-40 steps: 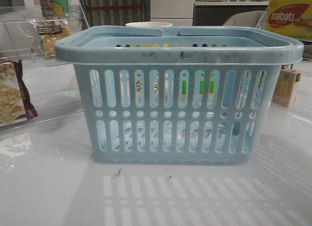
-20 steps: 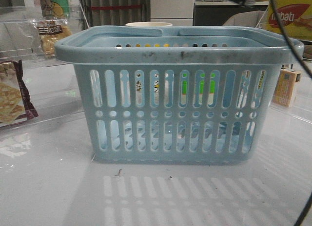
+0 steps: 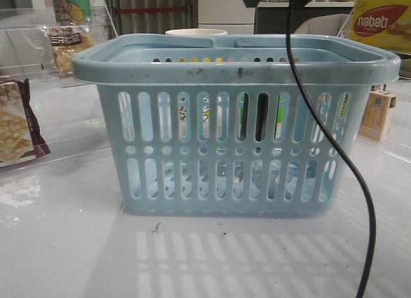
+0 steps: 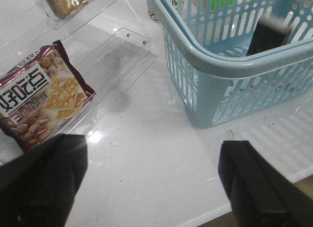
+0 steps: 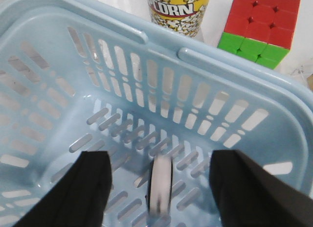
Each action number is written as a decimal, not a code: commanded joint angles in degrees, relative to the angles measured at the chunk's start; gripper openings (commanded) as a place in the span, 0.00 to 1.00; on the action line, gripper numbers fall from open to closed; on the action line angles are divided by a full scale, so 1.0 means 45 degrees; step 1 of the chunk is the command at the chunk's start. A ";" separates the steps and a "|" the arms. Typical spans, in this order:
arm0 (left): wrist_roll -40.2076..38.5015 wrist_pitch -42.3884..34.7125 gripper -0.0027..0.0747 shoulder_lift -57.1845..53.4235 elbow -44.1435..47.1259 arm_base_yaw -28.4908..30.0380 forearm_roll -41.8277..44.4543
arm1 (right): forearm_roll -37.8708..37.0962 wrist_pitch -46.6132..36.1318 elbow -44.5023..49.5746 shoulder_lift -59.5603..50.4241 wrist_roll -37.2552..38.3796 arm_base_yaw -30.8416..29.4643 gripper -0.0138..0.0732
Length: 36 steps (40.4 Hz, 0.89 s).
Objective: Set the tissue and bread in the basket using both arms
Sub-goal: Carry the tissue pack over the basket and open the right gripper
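Blue plastic walled the basket (image 5: 58,65), and the right gripper (image 5: 161,188) hung over its inside with fingers spread wide, a blurred thin pack, probably the tissue (image 5: 160,190), apparently falling free between them toward the slotted floor. To finish cleanly, that arm should rise straight, clear of the rim. The left gripper (image 4: 151,183) stood released near the basket's left; bread (image 3: 66,46) lay far left.

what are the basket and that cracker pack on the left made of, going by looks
The basket looks like moulded light-blue plastic: matte, scuffed rim, with cut slots and round holes. The cracker pack appears to be glossy printed film, probably plastic or foil laminate, judging by its crinkles and shiny maroon edges.
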 commanded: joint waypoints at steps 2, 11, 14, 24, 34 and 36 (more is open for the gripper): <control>-0.0006 -0.0931 0.81 0.0102 -0.0361 -0.0104 0.0000 | -0.0427 -0.0820 -0.0326 -0.1041 0.0040 0.0003 0.79; -0.0006 -0.0931 0.81 0.0102 -0.0361 -0.0104 0.0000 | -0.0605 -0.1303 0.1376 -0.3332 -0.0508 0.0003 0.79; -0.0006 -0.0931 0.81 0.0102 -0.0361 -0.0104 0.0000 | -0.0762 -0.1513 0.2317 -0.4184 -0.0608 0.0003 0.79; -0.0006 -0.1293 0.81 0.0102 -0.0361 -0.0104 0.0000 | -0.1204 -0.1976 0.5392 -0.7189 -0.0619 0.0003 0.79; -0.0006 -0.1377 0.81 0.0102 -0.0342 -0.0104 -0.0128 | -0.1204 -0.2323 0.7381 -0.9179 -0.0606 -0.0012 0.79; -0.0006 -0.1377 0.81 0.0102 -0.0334 -0.0104 -0.0128 | -0.1191 -0.2212 0.7518 -0.9254 -0.0604 -0.0013 0.79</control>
